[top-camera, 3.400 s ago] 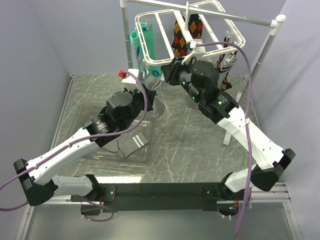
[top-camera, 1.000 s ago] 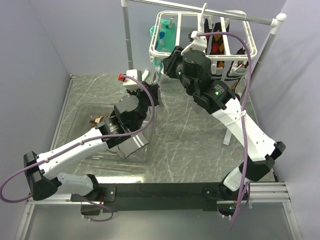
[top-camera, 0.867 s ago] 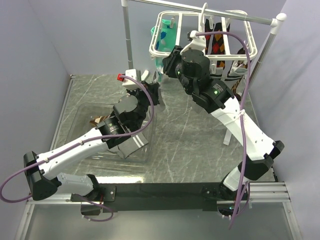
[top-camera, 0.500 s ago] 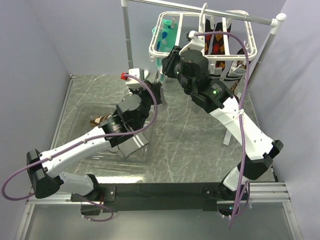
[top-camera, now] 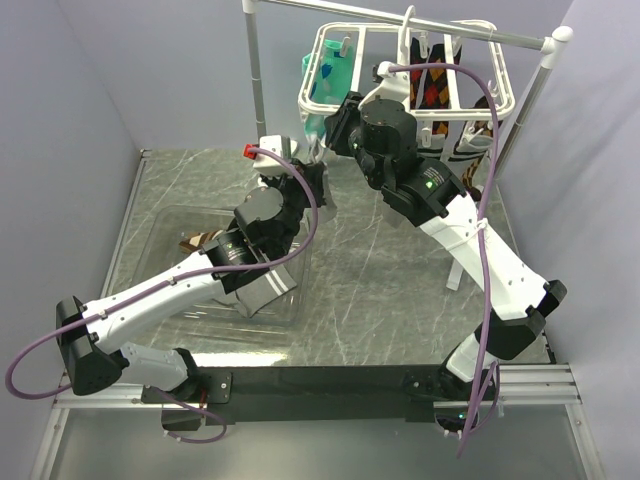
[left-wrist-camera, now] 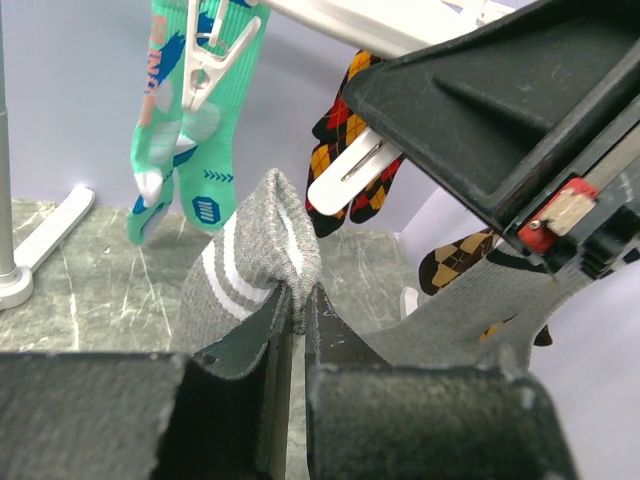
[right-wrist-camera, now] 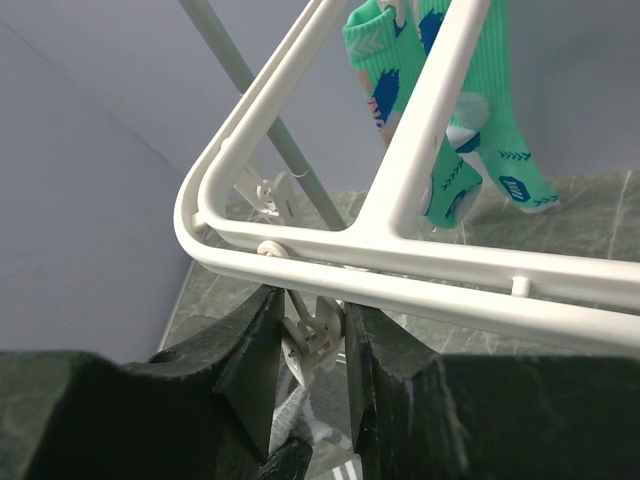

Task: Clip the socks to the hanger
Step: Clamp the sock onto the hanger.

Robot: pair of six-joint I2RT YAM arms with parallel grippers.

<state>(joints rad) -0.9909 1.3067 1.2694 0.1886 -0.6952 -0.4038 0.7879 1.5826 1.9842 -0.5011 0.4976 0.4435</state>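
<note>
— Two claws, both loaded? Pls log states. /MK

— Yes: left claw (left-wrist-camera: 298, 312) is pressed together on the cuff of the grey sock (left-wrist-camera: 255, 255). Fold stands up above the fingertips, stripes to the left, rest of the fabric trails off to the claw's right. Meanwhile right claw (right-wrist-camera: 312, 350) is squeezed on a white clip (right-wrist-camera: 314, 335) hanging under the corner bar of the hanger (right-wrist-camera: 300, 245). Can't tell from either wrist cam whether the clip mouth gapes. /TR

— Key relation for next move? /MK

— Clip sits up & right of left claw, near the cuff but apart, no contact. Its long axis is tilted, mouth end pointing down-left toward the cuff. From right claw, what looks like the striped cuff is just below the fingertips. Left arm is the one to close the gap, I'd judge: short lift up-right so the cuff edge enters the mouth, then right lets go. /TR

— Surface, room? /MK

— Knit is soft & thick at the fold, so it may bunch or slip if the mouth is only half open. Tight space: teal socks (left-wrist-camera: 190, 130) up-left of left claw, argyle socks (left-wrist-camera: 350, 95) behind the clip, both claws close together. Marble table (top-camera: 380, 280) well below, clear bin (top-camera: 170, 235) under left arm. Risk: a nudge could set the frame swinging. /TR
</note>
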